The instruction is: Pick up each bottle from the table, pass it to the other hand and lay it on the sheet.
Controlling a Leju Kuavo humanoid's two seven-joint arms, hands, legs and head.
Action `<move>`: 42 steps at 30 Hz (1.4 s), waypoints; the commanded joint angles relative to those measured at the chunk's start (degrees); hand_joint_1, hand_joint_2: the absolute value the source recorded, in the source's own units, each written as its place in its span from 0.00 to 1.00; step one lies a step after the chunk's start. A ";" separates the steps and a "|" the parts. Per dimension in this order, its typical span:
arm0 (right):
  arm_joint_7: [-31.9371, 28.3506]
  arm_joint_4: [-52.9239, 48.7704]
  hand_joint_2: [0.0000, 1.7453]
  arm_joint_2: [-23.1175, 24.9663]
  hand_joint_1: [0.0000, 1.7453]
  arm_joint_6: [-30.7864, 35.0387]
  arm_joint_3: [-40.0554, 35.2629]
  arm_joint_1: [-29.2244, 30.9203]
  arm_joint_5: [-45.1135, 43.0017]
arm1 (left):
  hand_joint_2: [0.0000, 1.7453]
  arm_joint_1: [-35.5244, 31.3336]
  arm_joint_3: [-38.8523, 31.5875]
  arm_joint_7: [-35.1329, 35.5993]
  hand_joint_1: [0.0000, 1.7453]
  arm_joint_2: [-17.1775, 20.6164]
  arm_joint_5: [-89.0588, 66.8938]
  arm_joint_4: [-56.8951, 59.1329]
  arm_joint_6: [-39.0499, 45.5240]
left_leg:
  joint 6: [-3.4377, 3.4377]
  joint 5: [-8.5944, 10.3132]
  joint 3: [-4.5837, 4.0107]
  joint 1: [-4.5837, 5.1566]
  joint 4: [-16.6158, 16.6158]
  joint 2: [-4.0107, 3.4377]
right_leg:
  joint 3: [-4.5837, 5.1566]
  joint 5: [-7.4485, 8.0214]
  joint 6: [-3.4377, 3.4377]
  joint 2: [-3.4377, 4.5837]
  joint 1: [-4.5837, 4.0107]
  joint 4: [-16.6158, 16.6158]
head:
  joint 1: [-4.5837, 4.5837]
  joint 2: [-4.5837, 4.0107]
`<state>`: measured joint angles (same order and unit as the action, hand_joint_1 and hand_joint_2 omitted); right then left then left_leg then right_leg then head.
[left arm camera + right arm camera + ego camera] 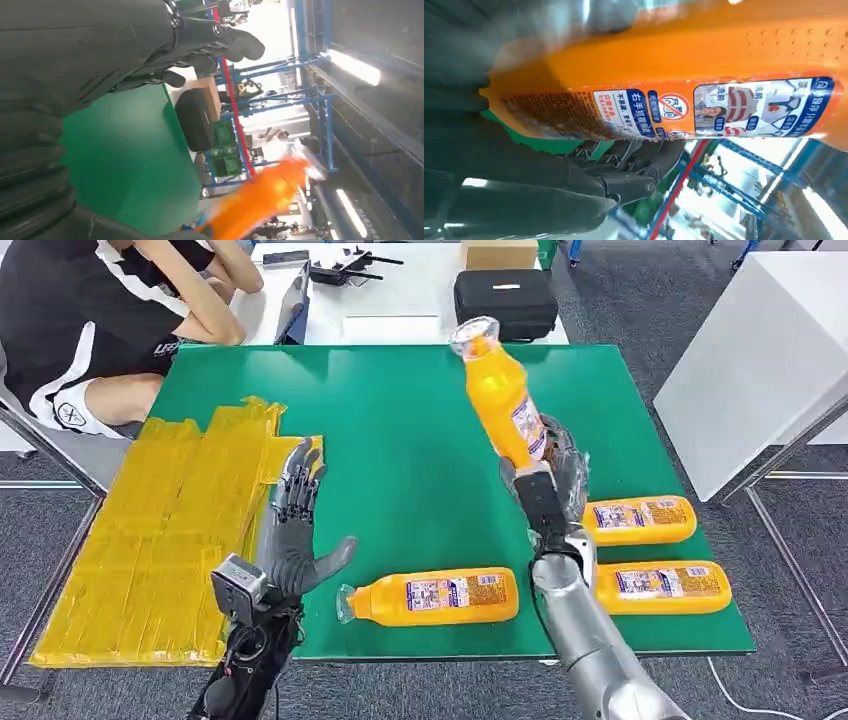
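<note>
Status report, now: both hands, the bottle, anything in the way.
Right robot hand grips raised orange bottle by its base. Left robot hand open, empty, beside yellow sheet. Three bottles lie on green table. Path clear.

Orange bottles on green

The raised bottle (497, 395) was orange with a blue-and-white label; the table (400, 440) was green, the sheet (150, 550) at left translucent yellow, the far case (505, 302) black.
</note>
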<state>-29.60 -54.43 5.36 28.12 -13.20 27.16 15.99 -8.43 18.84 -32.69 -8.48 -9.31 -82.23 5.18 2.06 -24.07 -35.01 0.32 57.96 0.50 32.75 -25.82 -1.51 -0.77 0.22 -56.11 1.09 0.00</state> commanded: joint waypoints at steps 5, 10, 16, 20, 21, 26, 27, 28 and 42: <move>-3.55 -6.42 1.00 4.64 1.00 -14.05 -13.71 -5.26 -7.49 | 1.00 -9.16 0.81 10.16 0.00 2.52 3.81 4.95 -7.16 | -0.19 -0.04 0.16 -0.11 0.01 -0.23 | -0.10 0.00 0.08 0.26 -0.11 -0.03 | 0.02 0.00; -3.89 -6.59 1.00 3.81 1.00 -14.52 -13.69 -4.96 -8.18 | 1.00 -8.96 1.12 10.24 0.00 2.31 3.70 4.48 -7.10 | -0.17 -0.01 0.14 -0.12 0.05 0.07 | -0.14 -0.07 0.01 -0.04 -0.12 -0.04 | 0.02 0.00; -3.89 -6.76 1.00 3.37 1.00 -15.16 -14.76 -5.13 -8.68 | 1.00 -9.08 1.56 10.25 0.00 2.44 3.73 4.08 -7.14 | -0.16 0.03 0.04 -0.05 0.01 -0.01 | -0.04 -0.02 0.03 0.00 -0.03 -0.03 | -0.02 0.00; -3.64 -5.78 1.00 2.99 1.00 -16.86 -17.64 -5.32 -8.78 | 1.00 -9.59 2.10 10.18 0.00 2.32 4.42 4.64 -7.24 | -0.22 0.00 0.11 -0.06 0.01 -0.04 | -0.12 -0.05 0.05 0.05 -0.04 -0.02 | 0.00 0.00; -3.65 -5.46 1.00 2.99 1.00 -17.04 -18.09 -5.30 -8.73 | 1.00 -9.63 2.19 10.18 0.00 2.32 4.48 4.71 -7.25 | -0.16 0.04 0.01 -0.03 -0.02 0.00 | -0.01 -0.01 0.03 0.00 -0.01 -0.01 | 0.00 0.00; -3.82 -2.91 1.00 2.93 1.00 -18.47 -20.76 -4.66 -8.63 | 1.00 -10.08 2.84 10.02 0.00 2.33 4.94 5.57 -7.19 | -0.20 0.02 0.11 -0.06 -0.02 0.00 | -0.10 -0.03 0.04 0.00 -0.05 0.01 | 0.00 0.00; -3.84 -2.69 1.00 2.83 1.00 -18.75 -21.06 -4.55 -8.65 | 1.00 -10.11 2.91 9.96 0.00 2.39 5.09 5.61 -7.12 | -0.15 0.04 0.04 -0.04 -0.03 0.00 | -0.02 -0.01 0.03 0.00 -0.03 0.01 | 0.00 0.00; -3.87 -2.64 1.00 2.77 1.00 -18.83 -21.22 -4.51 -8.57 | 1.00 -10.15 2.94 9.94 0.00 2.42 5.15 5.66 -7.10 | -0.18 0.02 0.11 -0.06 -0.02 -0.02 | -0.09 -0.03 0.04 0.02 -0.04 0.01 | 0.00 0.00; -3.47 -1.33 1.00 2.51 1.00 -21.01 -24.41 -4.43 -6.52 | 1.00 -11.20 3.62 9.62 0.00 1.96 5.63 7.85 -7.02 | -0.19 0.02 0.09 -0.06 0.00 0.02 | -0.10 -0.04 0.04 -0.01 -0.04 0.00 | 0.00 0.00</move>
<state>-33.18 -59.45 9.33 7.52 -34.51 20.44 9.25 -16.43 20.50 -23.10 -7.41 -3.76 -79.19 -1.79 2.00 -24.03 -35.11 0.31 57.96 0.49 32.89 -25.81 -1.50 -0.78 0.23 -56.14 1.09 0.00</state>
